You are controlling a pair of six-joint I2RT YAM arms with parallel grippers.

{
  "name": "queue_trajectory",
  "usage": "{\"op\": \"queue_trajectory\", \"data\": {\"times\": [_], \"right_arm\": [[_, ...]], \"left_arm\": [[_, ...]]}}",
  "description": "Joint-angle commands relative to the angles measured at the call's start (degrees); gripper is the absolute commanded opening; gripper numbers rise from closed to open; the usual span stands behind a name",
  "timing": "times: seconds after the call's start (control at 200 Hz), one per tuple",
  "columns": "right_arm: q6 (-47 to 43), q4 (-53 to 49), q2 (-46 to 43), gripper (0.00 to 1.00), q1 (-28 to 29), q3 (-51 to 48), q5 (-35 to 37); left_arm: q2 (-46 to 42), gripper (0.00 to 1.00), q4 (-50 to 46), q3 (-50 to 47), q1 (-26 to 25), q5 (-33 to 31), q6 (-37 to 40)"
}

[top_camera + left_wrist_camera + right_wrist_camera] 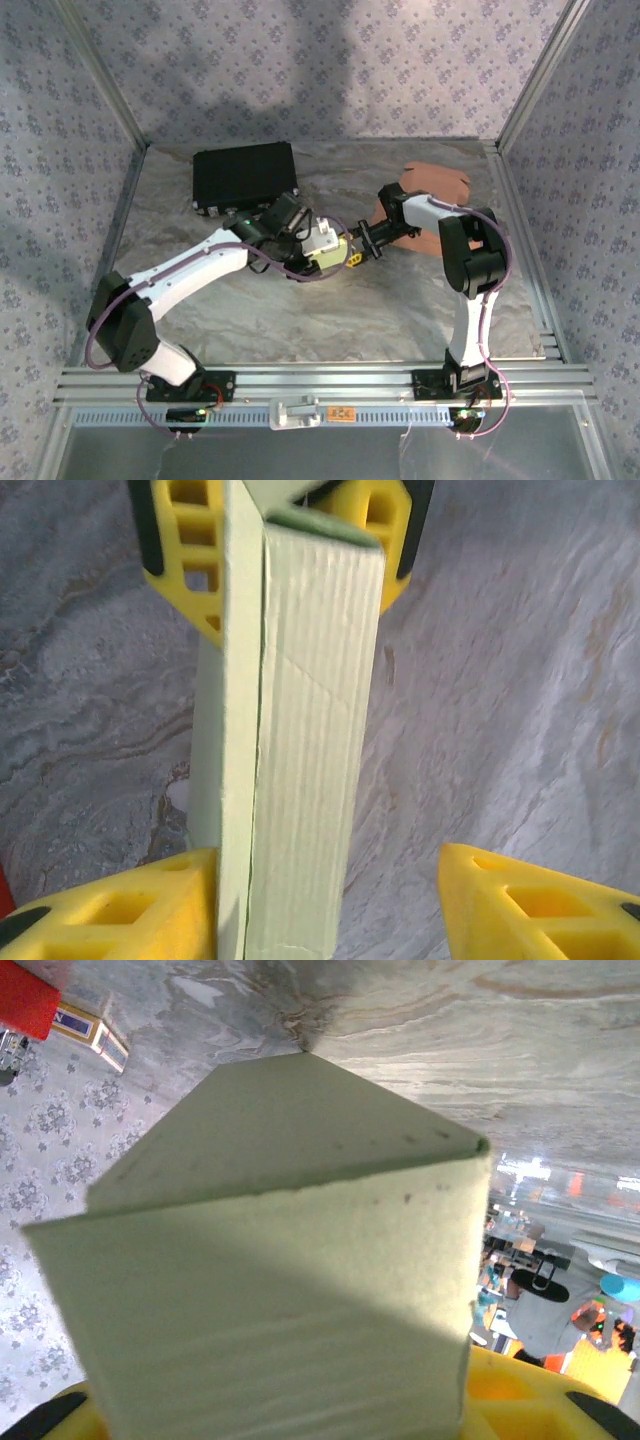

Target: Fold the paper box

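Note:
The paper box (326, 244) is a pale green, partly folded carton held off the table's middle. In the left wrist view the paper box (300, 740) runs lengthwise as a narrow upright slab. My left gripper (325, 880) is open around its near end: one yellow finger (150, 900) touches the box's side, and the other finger (530, 900) stands well apart. My right gripper (358, 252) is shut on the far end, its yellow fingers (190, 560) flanking the box. In the right wrist view the paper box (270, 1260) sits between my right gripper (290, 1405) fingers.
A black case (245, 177) lies at the back left. A brown sheet (435, 185) lies at the back right behind the right arm. Patterned walls close in the sides and back. A metal rail (320, 380) runs along the near edge.

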Motion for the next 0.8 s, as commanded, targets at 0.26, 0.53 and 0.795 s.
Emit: {"op": "queue_trajectory", "data": {"times": [0.26,0.53,0.795], "right_arm": [[2.4,-3.3,0.3,0.35,-1.1,-4.1,2.5],[1.9,-3.8,-1.1,0.42,-3.6,-8.0,3.3],[1.1,-5.2,-4.2,0.53,-6.8,-9.6,5.7]], "left_arm": [[4.4,0.75,4.7,-1.6,-4.4,-14.2,7.0],[6.9,0.72,7.9,-1.6,-5.0,-17.2,8.7],[9.8,0.68,7.0,0.9,-4.9,-14.9,8.6]]}}
